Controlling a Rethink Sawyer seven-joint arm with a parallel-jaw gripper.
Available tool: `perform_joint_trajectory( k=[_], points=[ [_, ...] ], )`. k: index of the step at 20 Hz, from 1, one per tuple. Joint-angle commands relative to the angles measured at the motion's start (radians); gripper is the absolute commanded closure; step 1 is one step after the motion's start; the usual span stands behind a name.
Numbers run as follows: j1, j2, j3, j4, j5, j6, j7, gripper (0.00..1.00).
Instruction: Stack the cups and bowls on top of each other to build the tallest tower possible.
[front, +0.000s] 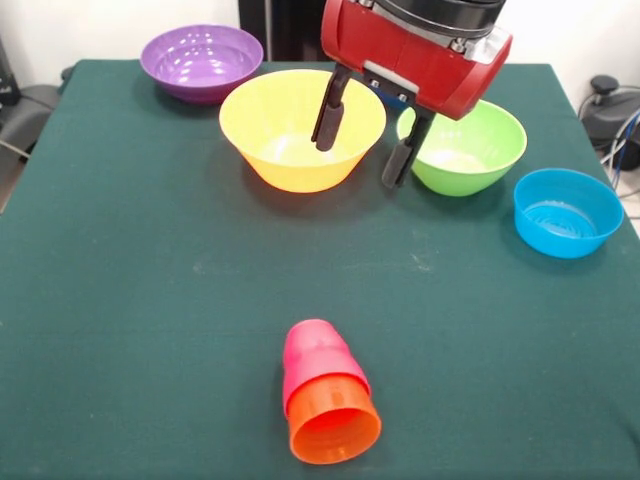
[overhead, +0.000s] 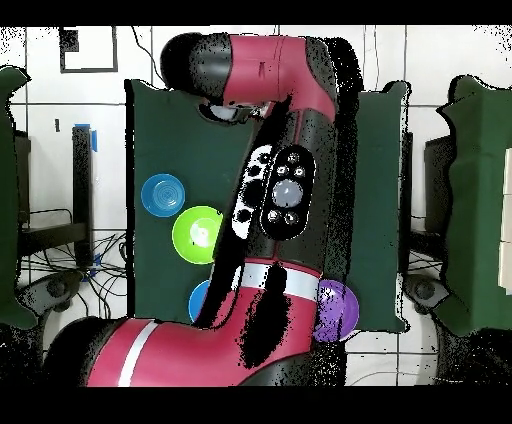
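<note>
A red-pink cup and an orange cup are joined into a short tower that lies tilted near the table's front edge, with the orange mouth facing the camera. My gripper is open and empty. It hangs in front of the large orange-yellow bowl and the medium lime green bowl, high over the table's front part. A purple bowl stands at the back left and a blue bowl at the right. The purple and lime green cups are out of view.
In the overhead view my arm covers the table's middle. Beside it show a blue bowl, the lime green bowl, a second blue bowl near my base, and the purple bowl. The green tablecloth spans the table.
</note>
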Motion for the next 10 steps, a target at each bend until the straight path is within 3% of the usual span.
perform_joint_trajectory(
  k=[1,10],
  points=[
    [0.032,0.001,0.044,0.1,-0.001,-0.043,0.16,0.0],
    [0.032,-0.016,0.033,0.169,0.0,-0.127,0.163,0.0]
  ],
)
